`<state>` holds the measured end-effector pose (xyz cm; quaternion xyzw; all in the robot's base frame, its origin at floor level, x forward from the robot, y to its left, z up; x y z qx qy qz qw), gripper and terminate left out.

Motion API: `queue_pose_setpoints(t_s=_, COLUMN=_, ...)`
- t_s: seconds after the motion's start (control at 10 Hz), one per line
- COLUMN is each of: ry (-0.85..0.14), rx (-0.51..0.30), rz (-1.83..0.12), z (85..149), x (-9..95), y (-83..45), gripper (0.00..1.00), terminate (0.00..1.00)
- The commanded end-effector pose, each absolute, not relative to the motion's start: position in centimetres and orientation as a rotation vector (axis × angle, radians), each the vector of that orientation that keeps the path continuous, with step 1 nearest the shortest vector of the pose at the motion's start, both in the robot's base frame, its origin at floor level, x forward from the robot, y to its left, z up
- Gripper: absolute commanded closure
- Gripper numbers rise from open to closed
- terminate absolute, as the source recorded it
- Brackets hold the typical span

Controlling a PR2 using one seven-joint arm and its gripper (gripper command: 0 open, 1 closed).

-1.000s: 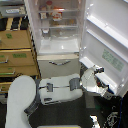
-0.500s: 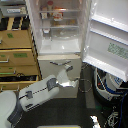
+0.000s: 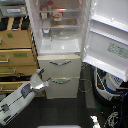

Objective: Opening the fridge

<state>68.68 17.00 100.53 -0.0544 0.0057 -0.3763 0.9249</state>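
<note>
The tall white fridge [image 3: 60,50] stands in the middle of the exterior view with its upper door [image 3: 107,40] swung wide open to the exterior view's right. The door's inner shelves and a green-logo sticker [image 3: 118,50] face me. Lit shelves with several food items [image 3: 56,15] show inside. The two lower drawers [image 3: 60,66] with silver handles are shut. My gripper [image 3: 43,77] is low at the left, beside the bottom drawer's left edge, apart from the door. Its fingers look spread and hold nothing.
A wooden drawer cabinet [image 3: 17,52] stands left of the fridge, behind my arm [image 3: 17,100]. A blue and white container [image 3: 107,82] and cables lie on the dark floor under the open door at the right.
My arm has pulled back from the open door, moving left and down to the lower left. The door has stayed wide open.
</note>
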Motion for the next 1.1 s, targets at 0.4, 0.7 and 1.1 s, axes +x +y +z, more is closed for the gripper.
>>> queue_pose_setpoints(t_s=0.4, ry=-0.519, rx=-0.214, rz=-0.535, z=117.0, x=45.5, y=33.0, gripper=0.00, terminate=0.00)
queue_pose_setpoints(t_s=0.7, ry=-0.581, rx=-0.262, rz=-0.473, z=117.7, x=41.3, y=33.7, gripper=0.00, terminate=0.00)
queue_pose_setpoints(t_s=1.1, ry=-0.605, rx=-0.333, rz=-0.356, z=115.6, x=39.1, y=34.7, gripper=0.00, terminate=1.00)
